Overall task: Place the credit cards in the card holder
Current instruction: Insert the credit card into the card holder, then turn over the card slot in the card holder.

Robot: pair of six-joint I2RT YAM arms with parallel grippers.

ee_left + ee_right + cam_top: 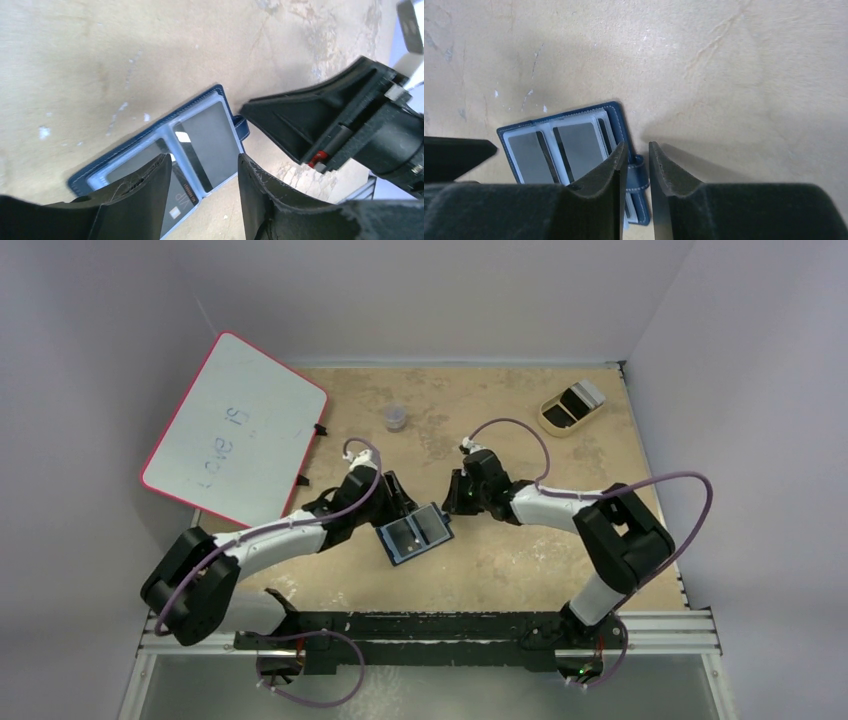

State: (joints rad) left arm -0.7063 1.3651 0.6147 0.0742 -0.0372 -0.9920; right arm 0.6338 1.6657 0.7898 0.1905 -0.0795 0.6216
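Observation:
The navy card holder [415, 533] lies open on the tan table between my two grippers. Its pale blue pockets hold grey cards: one in the right pocket [210, 145] and a "VIP" card [176, 199] in the left pocket. The holder also shows in the right wrist view [574, 145], with its snap tab [638, 172] sticking out. My left gripper [204, 159] is open and empty just over the holder's far edge. My right gripper [637, 146] hovers over the snap tab, jaws a narrow gap apart, holding nothing. A pale grey-white card [589, 392] lies in the tan tray.
The tan oval tray [553, 423] stands at the back right with a dark item beside the pale card. A pink-edged whiteboard [235, 430] lies at the back left. A small grey round cup [396, 418] sits behind the grippers.

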